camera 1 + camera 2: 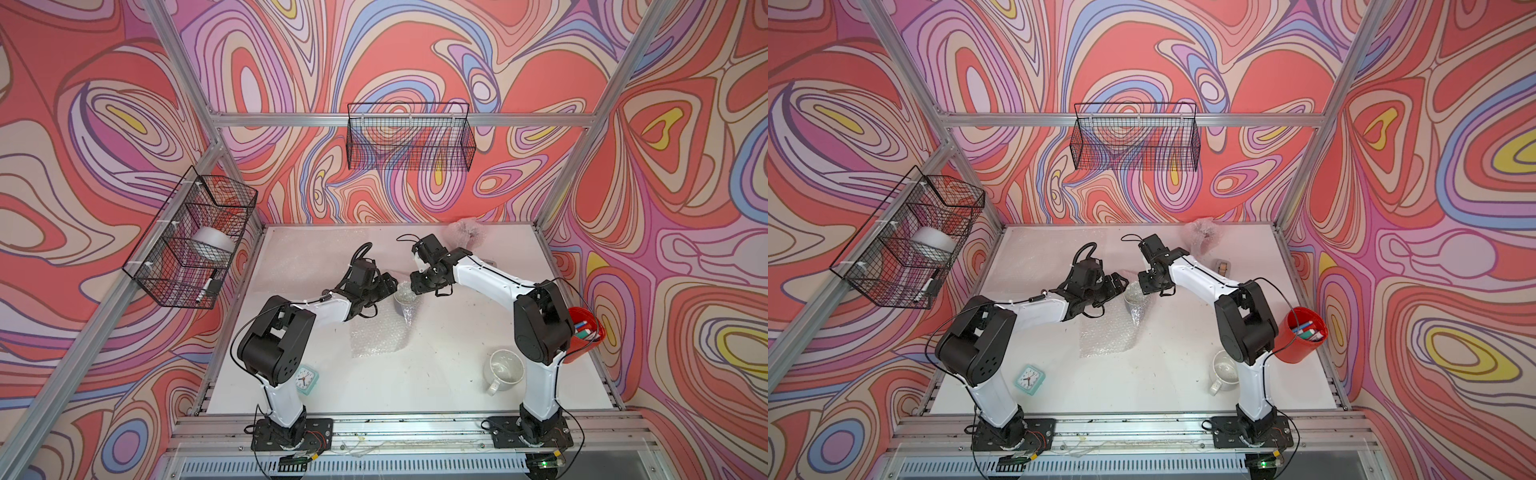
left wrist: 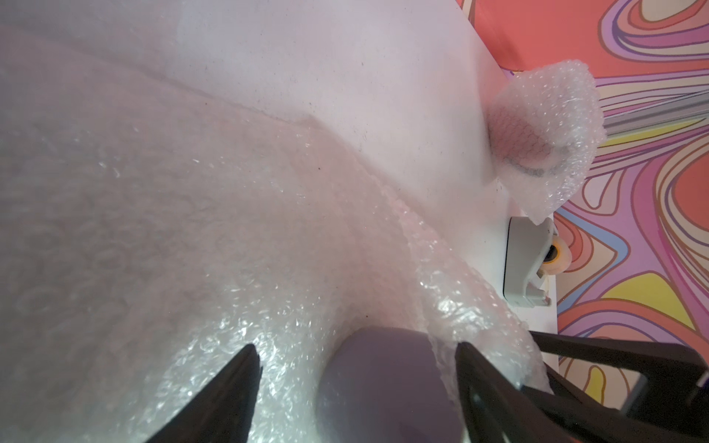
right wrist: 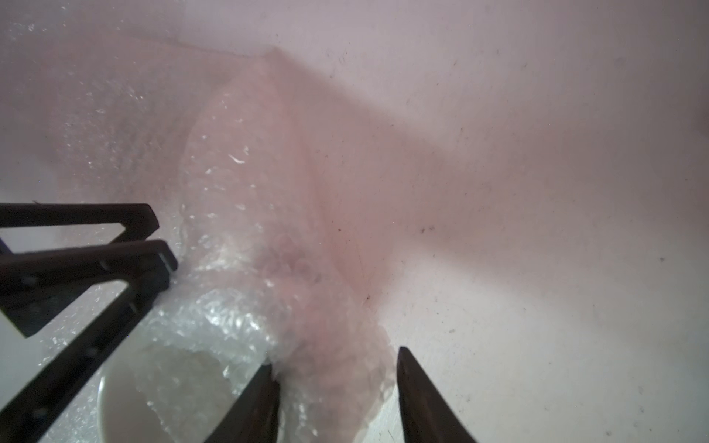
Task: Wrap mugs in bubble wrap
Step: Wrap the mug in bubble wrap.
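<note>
Far left of the lavender mug (image 2: 376, 368), on the wall: wire basket (image 1: 166, 266), holding one white roll (image 1: 214, 243).
Left of the mug, toward the front edge: small teal clock (image 1: 306, 377).
Just left of the mug: my left claw (image 2: 356, 387), jaws wide, straddling the mug. One finger (image 2: 475, 383) is against the wrap at its side and the other is clear of it; nothing gripped.
The mug itself: upright, mid-table (image 1: 436, 374), between my two claws.
Under and around the mug: bubble wrap (image 1: 374, 338), one sheet, partly drawn up its side and over the rim.
Just right of the mug: my right claw (image 3: 333, 399), jaws part-way apart, a fold of that wrap lying between them.
Behind and right of the mug: red mug (image 1: 465, 235), bundled in wrap.
Right of the mug, toward the front: white mug (image 1: 505, 365), bare, upright.
Farthest right: red cup (image 1: 584, 332) with markers.
</note>
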